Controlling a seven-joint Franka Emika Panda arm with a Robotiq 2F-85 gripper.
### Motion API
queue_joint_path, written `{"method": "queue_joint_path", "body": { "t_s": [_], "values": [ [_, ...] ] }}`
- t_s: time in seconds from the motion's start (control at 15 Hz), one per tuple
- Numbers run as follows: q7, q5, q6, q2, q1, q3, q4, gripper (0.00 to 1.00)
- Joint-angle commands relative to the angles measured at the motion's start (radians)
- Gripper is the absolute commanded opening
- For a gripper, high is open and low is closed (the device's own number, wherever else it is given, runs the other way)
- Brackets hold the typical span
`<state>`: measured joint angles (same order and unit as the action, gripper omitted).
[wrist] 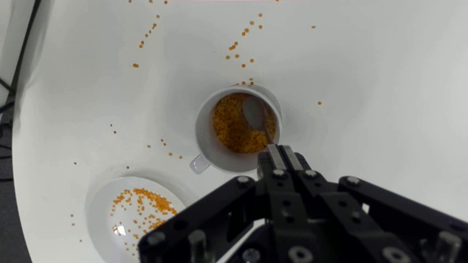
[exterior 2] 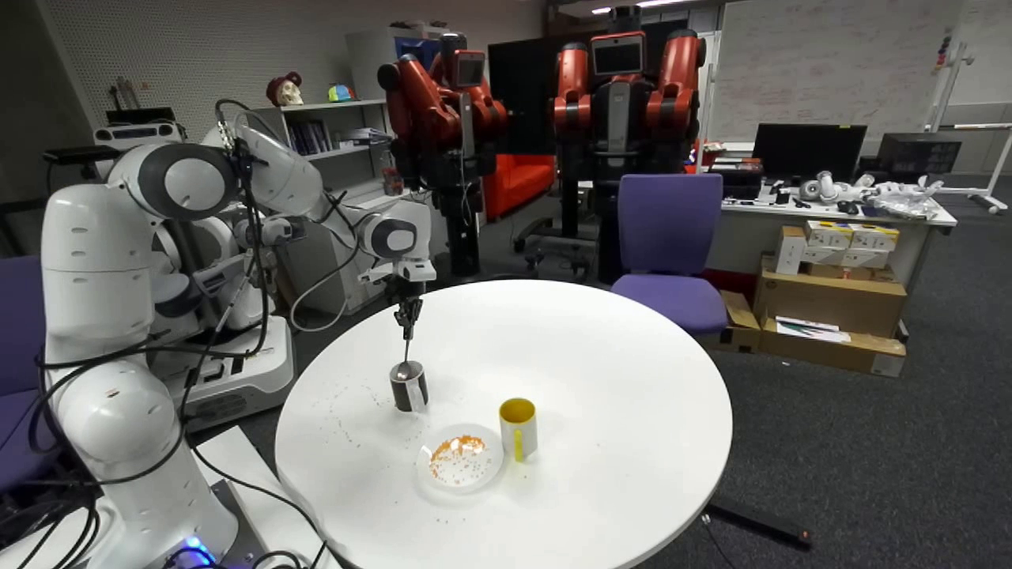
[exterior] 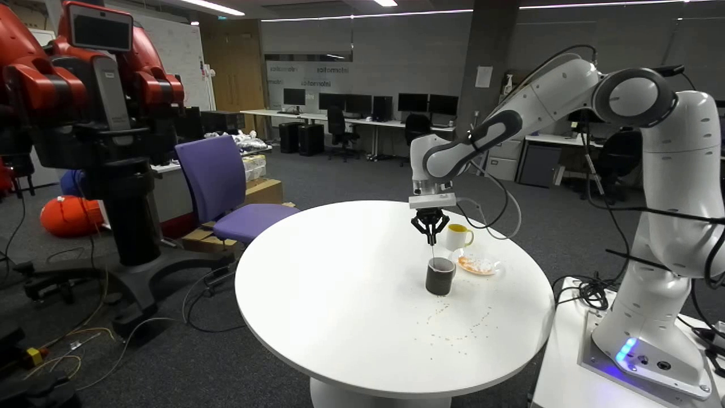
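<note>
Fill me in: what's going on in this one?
A white robot arm holds a spoon in its shut end effector, the spoon's bowl at the mouth of a dark mug with orange grains inside. Nearby are a plate with some grains on it and a white mug with a yellow inside. Loose grains lie scattered on the table.

The word "informatics" (exterior: 332,70) shows backwards, more than once, on the glass wall (exterior: 396,62), near its left edge. Other writing is too small to read.
</note>
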<state>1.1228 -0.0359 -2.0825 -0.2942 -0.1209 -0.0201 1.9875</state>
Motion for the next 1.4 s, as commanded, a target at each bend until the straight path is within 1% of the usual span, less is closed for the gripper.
{"method": "queue_joint_path", "body": {
  "t_s": [0.0,0.07,0.13,0.2,0.4,0.53,0.6,0.67,1.33],
  "values": [
    [-0.029,0.093,-0.008,0.151,-0.021,0.014,0.115,0.01],
    [-0.029,0.123,-0.004,0.175,-0.024,0.019,0.13,0.01],
    [-0.037,0.18,-0.014,0.201,-0.03,0.024,0.155,0.01],
    [-0.061,0.218,-0.023,0.229,-0.028,0.034,0.183,0.01],
    [-0.123,0.311,-0.08,0.31,-0.014,0.054,0.274,0.01],
    [-0.161,0.362,-0.142,0.35,-0.007,0.063,0.323,0.01],
    [-0.111,0.32,-0.074,0.266,-0.006,0.069,0.232,0.01],
    [-0.114,0.324,-0.082,0.277,-0.004,0.072,0.246,0.03],
    [-0.113,0.324,-0.081,0.258,-0.005,0.071,0.239,0.03]
  ]
}}
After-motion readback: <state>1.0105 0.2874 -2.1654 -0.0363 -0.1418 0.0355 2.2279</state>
